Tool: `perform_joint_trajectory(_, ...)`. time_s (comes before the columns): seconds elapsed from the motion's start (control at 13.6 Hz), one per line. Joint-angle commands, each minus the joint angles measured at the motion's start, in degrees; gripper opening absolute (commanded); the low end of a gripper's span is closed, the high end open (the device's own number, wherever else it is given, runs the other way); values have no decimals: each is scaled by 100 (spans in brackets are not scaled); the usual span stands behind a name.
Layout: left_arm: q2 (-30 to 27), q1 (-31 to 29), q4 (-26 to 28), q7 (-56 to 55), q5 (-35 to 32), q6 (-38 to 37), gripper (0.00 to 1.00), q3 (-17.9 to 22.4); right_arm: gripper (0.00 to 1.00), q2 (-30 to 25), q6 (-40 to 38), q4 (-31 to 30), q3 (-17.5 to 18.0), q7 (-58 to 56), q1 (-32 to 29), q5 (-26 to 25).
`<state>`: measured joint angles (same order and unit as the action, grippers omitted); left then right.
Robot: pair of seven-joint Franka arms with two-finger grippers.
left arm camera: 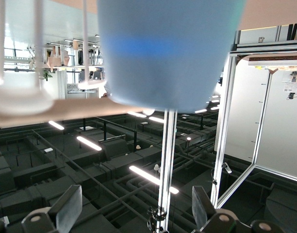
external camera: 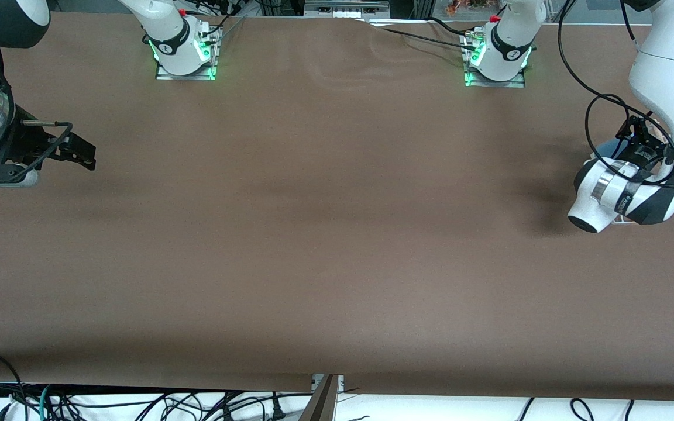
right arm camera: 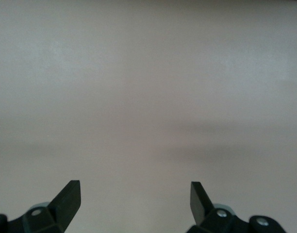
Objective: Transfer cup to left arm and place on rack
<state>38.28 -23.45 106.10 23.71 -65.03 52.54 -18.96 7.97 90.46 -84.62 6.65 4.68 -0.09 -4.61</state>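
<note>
Light-blue cup (left arm camera: 170,53), pale wooden rack (left arm camera: 56,109) dowel, plain brown table (external camera: 325,234), black fingers (right arm camera: 66,199).

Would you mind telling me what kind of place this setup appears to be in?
Most likely a robotics lab: two arms bolted onto a brown table, loose cables along its edge, and aluminium framing with strip lights in the left wrist view, where the blue cup sits at the rack.

Tabletop (external camera: 325,234): matt brown, smooth. Cup (left arm camera: 170,53): light-blue plastic, satin finish. Rack (left arm camera: 22,99): glossy white wire, pale wooden dowel.
</note>
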Motion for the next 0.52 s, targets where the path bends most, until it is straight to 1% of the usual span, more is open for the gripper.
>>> perform_joint_trajectory(0.0,-22,130,-518,90,340,-341,100,-2,100,-6,-116,95,21,-90,-44,13)
perform_joint_trajectory(0.15,-49,156,-1071,64,831,-367,100,-37,100,-6,-108,95,21,-90,-44,13)
perform_joint_trajectory(0.29,-49,567,-1861,29,1358,-534,100,-55,100,-6,-108,95,21,-116,-44,13)
perform_joint_trajectory(0.37,-40,700,-2352,38,1657,-630,100,-55,100,-6,-99,95,21,-125,-44,4)
perform_joint_trajectory(0.44,-23,762,-2722,12,2008,-623,100,-55,100,-6,-90,95,21,-125,-44,4)
